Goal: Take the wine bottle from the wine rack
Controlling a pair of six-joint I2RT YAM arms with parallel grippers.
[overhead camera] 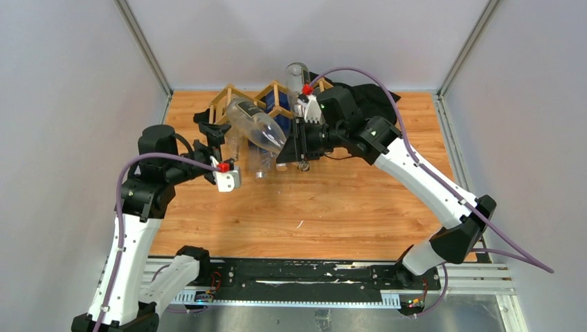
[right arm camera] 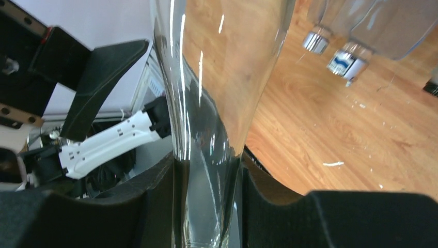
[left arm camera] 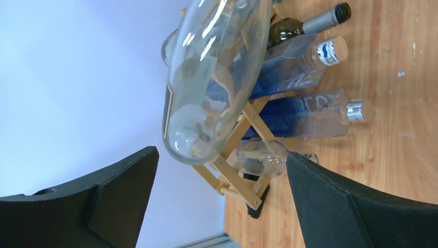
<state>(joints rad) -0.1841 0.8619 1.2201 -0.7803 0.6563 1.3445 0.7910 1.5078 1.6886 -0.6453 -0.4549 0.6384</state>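
A clear glass wine bottle hangs tilted over the wine rack, base up toward the back left and neck down toward the right. My right gripper is shut on its neck; the right wrist view shows the glass neck pinched between both black pads, the gripper tight around it. The left gripper stands wide open by the rack's left end, holding nothing. In the left wrist view the bottle's base sits between and beyond its fingers, against the wooden slats.
Two blue-tinted bottles and a dark green one lie in the rack with necks toward the near side. A clear bottle lies on the rack toward its right, neck toward the near side. Black cloth lies behind the right arm. Grey walls close the sides.
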